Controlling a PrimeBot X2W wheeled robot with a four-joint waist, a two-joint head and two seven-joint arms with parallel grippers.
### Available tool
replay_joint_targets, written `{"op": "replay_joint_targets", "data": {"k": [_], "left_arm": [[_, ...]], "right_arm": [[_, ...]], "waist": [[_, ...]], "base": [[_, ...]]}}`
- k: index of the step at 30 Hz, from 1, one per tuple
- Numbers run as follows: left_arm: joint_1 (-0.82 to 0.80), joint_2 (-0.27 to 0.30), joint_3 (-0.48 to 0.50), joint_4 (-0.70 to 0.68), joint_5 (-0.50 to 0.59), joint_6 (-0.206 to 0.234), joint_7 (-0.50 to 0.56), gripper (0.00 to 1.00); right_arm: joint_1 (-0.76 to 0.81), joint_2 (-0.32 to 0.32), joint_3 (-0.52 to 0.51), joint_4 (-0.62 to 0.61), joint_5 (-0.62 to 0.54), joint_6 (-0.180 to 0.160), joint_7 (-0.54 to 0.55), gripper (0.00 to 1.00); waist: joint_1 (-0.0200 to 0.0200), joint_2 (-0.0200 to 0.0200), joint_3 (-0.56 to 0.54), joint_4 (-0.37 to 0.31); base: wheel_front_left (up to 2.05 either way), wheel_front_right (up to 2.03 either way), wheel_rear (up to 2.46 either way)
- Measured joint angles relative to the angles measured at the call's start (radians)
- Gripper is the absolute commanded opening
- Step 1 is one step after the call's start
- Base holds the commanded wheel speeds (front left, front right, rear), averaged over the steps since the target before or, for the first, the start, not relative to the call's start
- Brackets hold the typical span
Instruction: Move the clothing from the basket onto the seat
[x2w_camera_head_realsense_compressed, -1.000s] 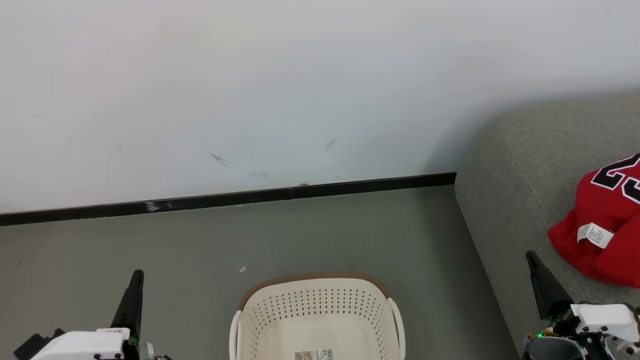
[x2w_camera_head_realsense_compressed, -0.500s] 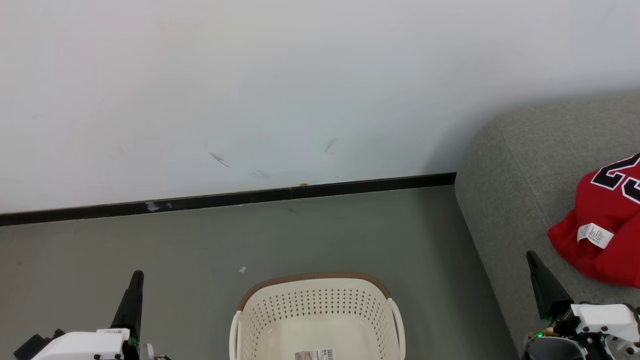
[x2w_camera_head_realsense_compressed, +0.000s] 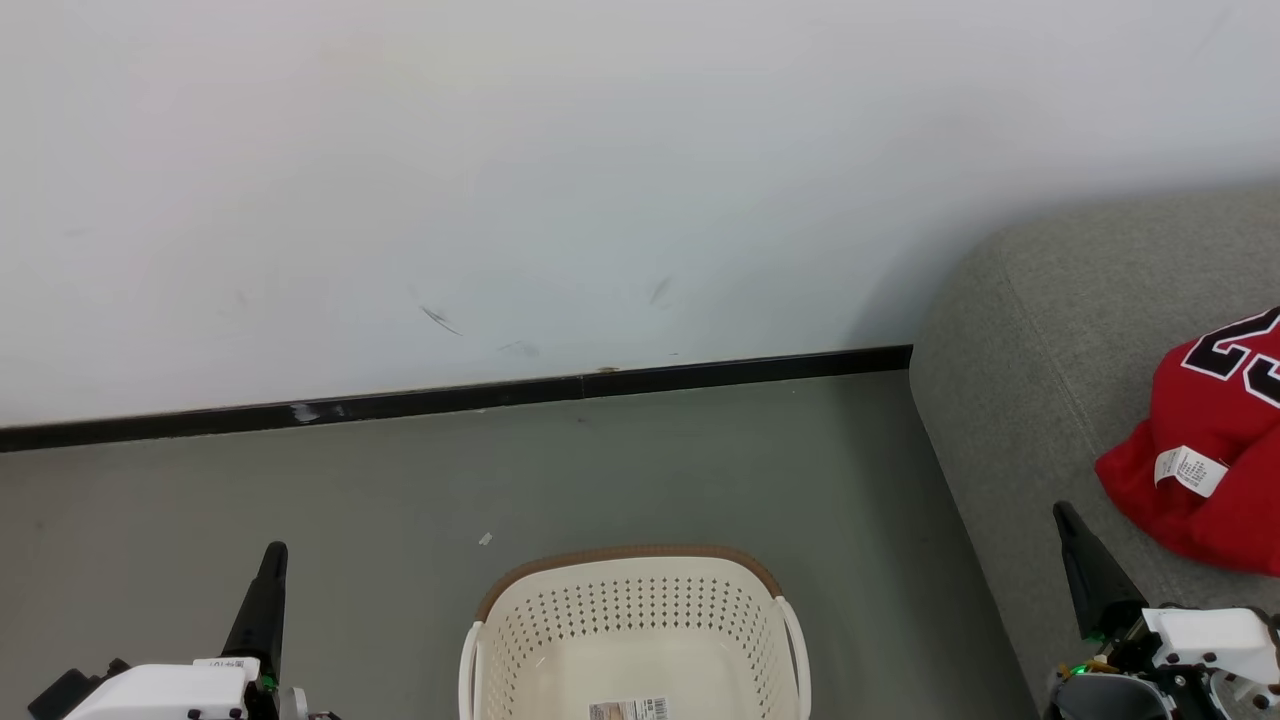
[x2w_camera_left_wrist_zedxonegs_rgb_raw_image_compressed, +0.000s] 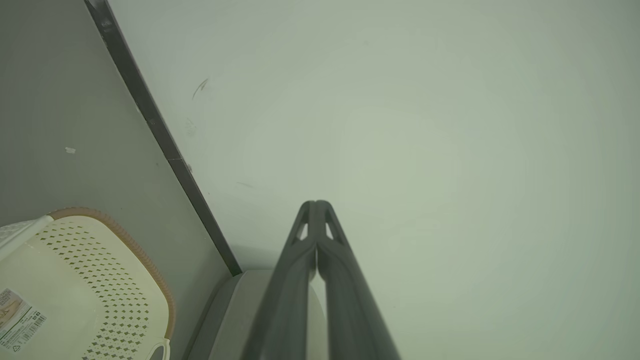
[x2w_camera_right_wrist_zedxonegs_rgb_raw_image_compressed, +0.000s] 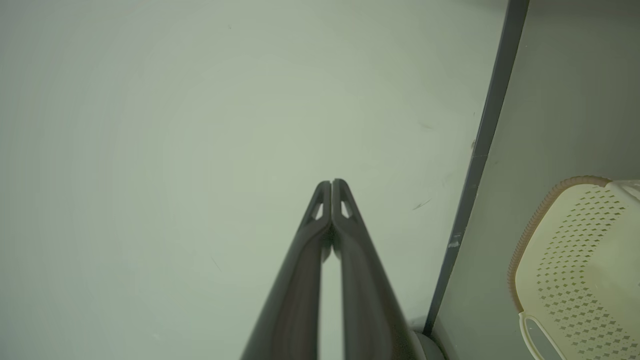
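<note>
1. The red "23" jersey lies bunched on the grey sofa, its white tag showing.
2. The cream basket stands on the floor, just left of the sofa.
3. Left pincer: closed, fingers pressed together, gripping nothing.
4. Right pincer: closed too, gripping nothing, near the jersey.

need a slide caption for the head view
Red jersey on grey sofa; cream basket's visible part holds no clothes; left pincer and right pincer shut.
</note>
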Motion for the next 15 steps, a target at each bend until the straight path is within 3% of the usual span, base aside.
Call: {"op": "replay_joint_targets", "data": {"k": [15], "left_arm": [[0.0, 0.0, 0.0, 0.003, 0.0, -0.001, 0.0, 0.0]], "right_arm": [[0.0, 0.0, -0.001, 0.001, 0.0, 0.0, 0.0, 0.0]], "waist": [[-0.0001, 0.0, 0.0, 0.0]], "base": [[0.0, 0.0, 0.0]]}}
